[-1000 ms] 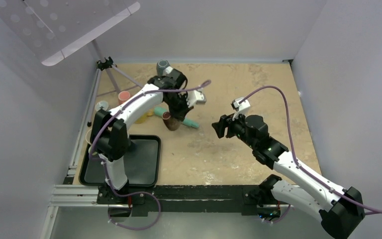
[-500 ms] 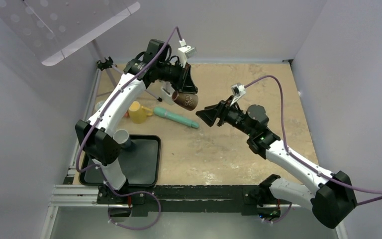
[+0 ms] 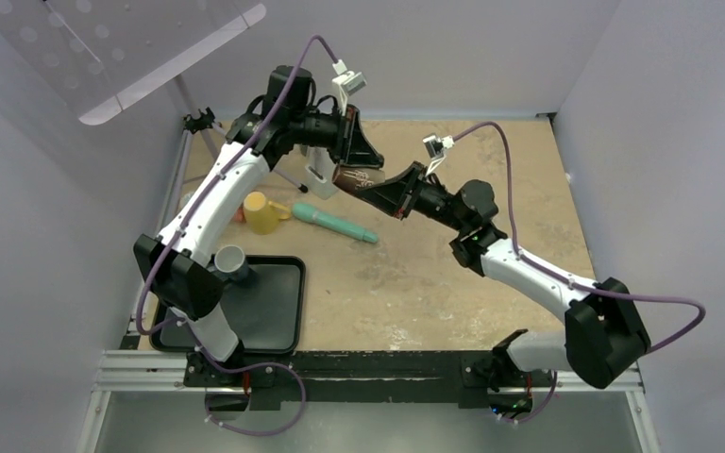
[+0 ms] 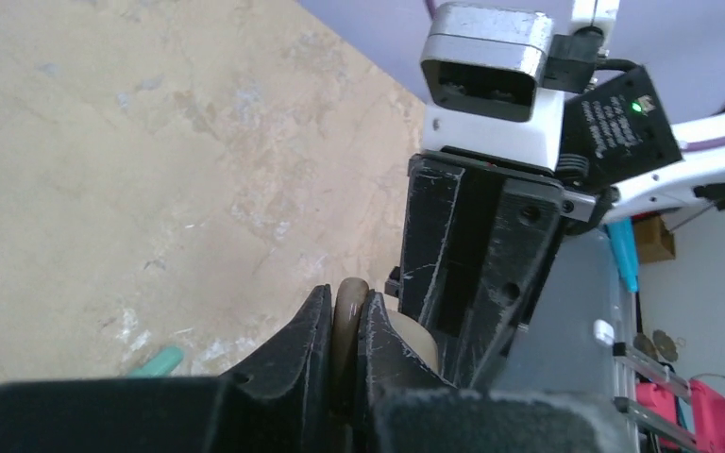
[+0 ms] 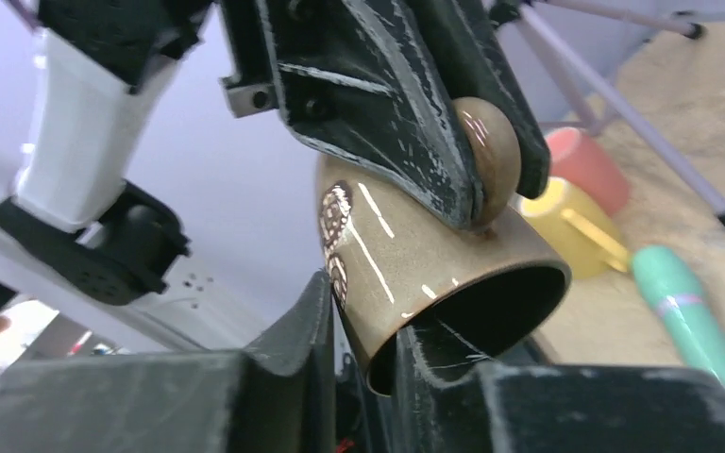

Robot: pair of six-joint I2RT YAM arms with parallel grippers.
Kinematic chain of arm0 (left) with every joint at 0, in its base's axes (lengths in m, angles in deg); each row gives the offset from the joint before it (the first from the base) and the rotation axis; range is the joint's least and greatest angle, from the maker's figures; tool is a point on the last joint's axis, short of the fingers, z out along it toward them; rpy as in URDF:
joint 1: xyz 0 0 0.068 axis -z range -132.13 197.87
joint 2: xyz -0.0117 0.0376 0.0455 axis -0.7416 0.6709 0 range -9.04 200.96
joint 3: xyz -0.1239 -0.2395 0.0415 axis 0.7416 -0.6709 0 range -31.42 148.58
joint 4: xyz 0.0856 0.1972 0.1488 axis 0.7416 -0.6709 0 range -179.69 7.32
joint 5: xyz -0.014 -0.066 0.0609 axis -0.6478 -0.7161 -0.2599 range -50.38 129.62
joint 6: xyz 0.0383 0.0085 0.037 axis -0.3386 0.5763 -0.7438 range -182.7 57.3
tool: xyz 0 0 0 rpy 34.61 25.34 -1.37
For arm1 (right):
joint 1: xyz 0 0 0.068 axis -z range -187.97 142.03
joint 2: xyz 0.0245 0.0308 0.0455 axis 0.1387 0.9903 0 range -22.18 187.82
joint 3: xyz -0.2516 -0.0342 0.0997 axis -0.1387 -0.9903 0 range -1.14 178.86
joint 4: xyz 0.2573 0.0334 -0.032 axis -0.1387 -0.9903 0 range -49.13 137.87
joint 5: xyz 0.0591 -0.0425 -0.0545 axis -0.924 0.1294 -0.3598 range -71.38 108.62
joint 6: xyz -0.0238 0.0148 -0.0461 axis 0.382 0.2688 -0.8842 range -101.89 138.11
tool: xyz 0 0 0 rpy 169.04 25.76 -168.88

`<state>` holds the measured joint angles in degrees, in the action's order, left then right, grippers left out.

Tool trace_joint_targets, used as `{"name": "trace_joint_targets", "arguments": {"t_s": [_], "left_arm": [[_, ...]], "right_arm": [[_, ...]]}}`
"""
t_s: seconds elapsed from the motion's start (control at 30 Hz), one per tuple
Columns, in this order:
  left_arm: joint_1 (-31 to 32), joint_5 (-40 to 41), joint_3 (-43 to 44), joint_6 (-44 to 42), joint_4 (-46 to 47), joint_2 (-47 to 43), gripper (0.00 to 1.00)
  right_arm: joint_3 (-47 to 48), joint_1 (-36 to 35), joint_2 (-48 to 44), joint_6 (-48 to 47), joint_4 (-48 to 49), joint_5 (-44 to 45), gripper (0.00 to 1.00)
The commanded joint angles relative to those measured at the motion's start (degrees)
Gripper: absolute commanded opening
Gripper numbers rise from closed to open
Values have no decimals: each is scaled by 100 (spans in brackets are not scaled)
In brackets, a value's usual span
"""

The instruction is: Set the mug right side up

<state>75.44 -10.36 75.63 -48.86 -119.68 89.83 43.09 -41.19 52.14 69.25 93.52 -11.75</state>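
The brown mug (image 3: 352, 180) hangs in the air above the back of the table, lying tilted with its mouth toward the right arm. My left gripper (image 3: 345, 167) is shut on the mug's handle (image 4: 349, 310), which sits pinched between both fingers. In the right wrist view, the left arm's fingers clamp the handle (image 5: 487, 151) above the mug (image 5: 425, 250). My right gripper (image 5: 368, 311) is closed over the rim, one finger inside the mouth and the other against the patterned outer wall. Seen from above, that right gripper (image 3: 379, 193) meets the mug from the right.
On the table below lie a yellow mug (image 3: 260, 213), a pink cup (image 5: 581, 160) and a teal tool (image 3: 334, 224). A black tray (image 3: 278, 307) with a grey cup (image 3: 231, 260) at its edge sits front left. A tripod (image 3: 203, 123) stands back left.
The left arm lifted the mug from the table to high at the back. The right arm reached in from the right and closed its jaws over the mug's rim.
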Motion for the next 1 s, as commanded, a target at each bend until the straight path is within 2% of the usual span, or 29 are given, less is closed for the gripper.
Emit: {"name": "trace_joint_targets", "arguments": {"t_s": [0.0,0.03,0.1,0.13,0.2,0.3,0.37,0.47,0.53,0.6,0.7,0.9,0.97], "left_arm": [[130,-178,-64,199,-15,-348,0],[74,18,-109,-37,-149,-394,14],[-78,206,-196,-280,-298,-524,51],[-166,297,-238,-417,-371,-579,64],[-335,463,-241,-690,-562,-658,76],[-586,670,-198,-921,-701,-749,80],[-654,958,-120,-1114,-849,-770,80],[-638,1272,-70,-1347,-991,-769,81],[-546,1441,-61,-1536,-1110,-765,86],[-277,1731,-50,-1948,-1314,-789,87],[189,2030,-166,-2412,-1514,-859,88],[644,2183,-942,-2760,-1684,-862,86],[772,2219,-1331,-2801,-1565,-945,85]], "right_arm": [[559,-73,-59,-290,171,99,0],[670,-79,-157,-867,-465,340,0],[956,-85,-362,-1716,-1807,929,0],[1099,-84,-446,-2187,-2428,1168,0],[1341,-93,-598,-3136,-3463,1617,0],[1721,-202,-649,-4578,-4854,2101,0],[1978,-527,-575,-5890,-5813,2413,0],[2120,-1506,-439,-7454,-6680,3414,0],[2048,-2147,-313,-8269,-7055,4043,0],[2020,-2587,-98,-8724,-7312,4797,0],[2201,-2978,320,-9041,-7787,5320,0],[2542,-3588,1259,-9428,-8750,5422,0],[2508,-3761,1378,-9529,-8776,5294,0]]}}
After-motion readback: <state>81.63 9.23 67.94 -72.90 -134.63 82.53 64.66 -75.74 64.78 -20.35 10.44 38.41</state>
